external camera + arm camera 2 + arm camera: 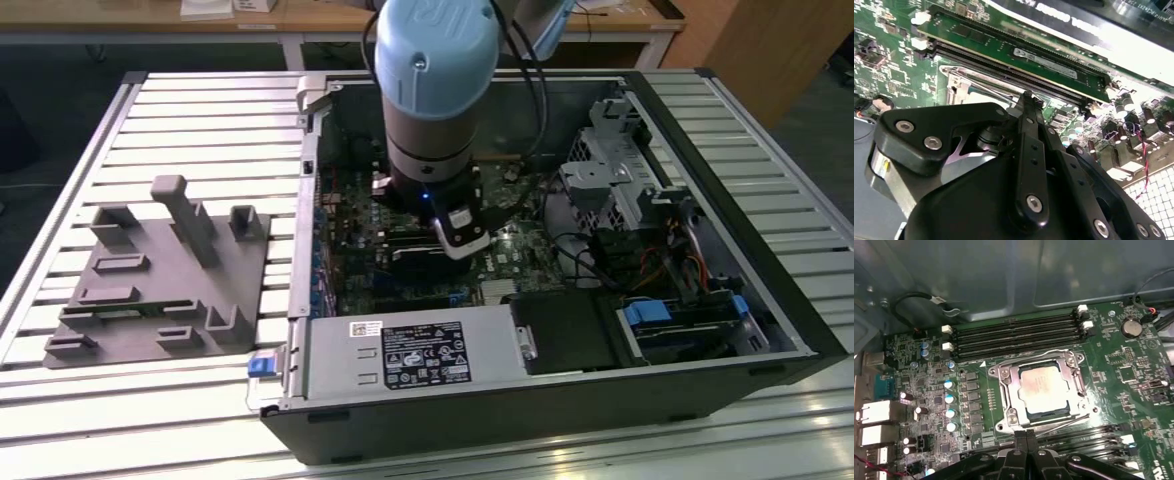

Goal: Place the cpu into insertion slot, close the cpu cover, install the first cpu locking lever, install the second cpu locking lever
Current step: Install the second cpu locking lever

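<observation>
The cpu (pixel 1046 389) already sits in the insertion slot (pixel 1041 422), its silvery face showing through the square window of the cpu cover (pixel 1009 385), which lies flat over it. So the first two steps look done, and the work in hand is the locking levers. A thin wire lever (pixel 1074 419) runs along the socket edge nearest the hand, and another bar follows the far edge beside the long memory slots (pixel 1014 335); whether either is fully hooked under its catch I cannot tell from these angles.

The hand (pixel 1026 437) hovers just off the socket's near edge in the first wrist view, its two black fingertips (pixel 1020 436) pressed together with nothing between them. In the second wrist view the same closed tips point at the socket frame (pixel 961 87), close to it, though contact is uncertain. From the exterior view the arm (pixel 430 90) stands upright inside the open computer case (pixel 747 300), which lies on the slatted tabletop (pixel 200 110), with a grey fixture block (pixel 167 275) well apart on the exterior view's left.

Seating a lever calls for a small, firm push with the closed tips: down, then sideways under the retaining hook, without scraping the neighbouring capacitors (pixel 949 405).
</observation>
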`<action>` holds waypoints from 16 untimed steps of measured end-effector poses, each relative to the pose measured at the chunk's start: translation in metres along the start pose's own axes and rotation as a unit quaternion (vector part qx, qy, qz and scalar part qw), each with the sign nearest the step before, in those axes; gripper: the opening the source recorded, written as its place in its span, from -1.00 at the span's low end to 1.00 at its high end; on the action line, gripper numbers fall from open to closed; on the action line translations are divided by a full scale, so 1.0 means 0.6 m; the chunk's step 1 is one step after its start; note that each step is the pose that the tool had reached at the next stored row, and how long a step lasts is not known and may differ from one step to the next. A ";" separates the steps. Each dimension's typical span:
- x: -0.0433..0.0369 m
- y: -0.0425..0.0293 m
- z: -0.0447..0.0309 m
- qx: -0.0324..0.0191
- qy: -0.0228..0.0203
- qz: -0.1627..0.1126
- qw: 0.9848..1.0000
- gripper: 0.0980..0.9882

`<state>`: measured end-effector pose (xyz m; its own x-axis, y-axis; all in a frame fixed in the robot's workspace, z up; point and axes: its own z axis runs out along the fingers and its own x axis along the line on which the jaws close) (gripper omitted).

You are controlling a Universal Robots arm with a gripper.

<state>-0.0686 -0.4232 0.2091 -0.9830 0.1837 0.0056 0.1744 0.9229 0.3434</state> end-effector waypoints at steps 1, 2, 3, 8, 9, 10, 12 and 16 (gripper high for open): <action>0.001 -0.001 0.001 -0.002 0.000 0.000 1.000 -0.98; 0.001 -0.001 0.002 -0.004 0.001 0.000 1.000 -0.98; 0.002 -0.002 0.004 -0.006 0.001 0.000 1.000 -0.98; 0.004 -0.005 0.010 -0.015 0.003 0.001 1.000 -0.98; 0.005 -0.005 0.011 -0.016 0.003 0.001 1.000 -0.98; 0.006 -0.006 0.012 -0.018 0.003 0.001 1.000 -0.98; 0.006 -0.007 0.013 -0.021 0.004 0.001 1.000 -0.98; 0.005 -0.016 0.011 -0.025 0.004 0.001 1.000 -0.98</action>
<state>-0.0727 -0.4293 0.1998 -0.9830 0.1831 0.0150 0.1744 0.9040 0.3904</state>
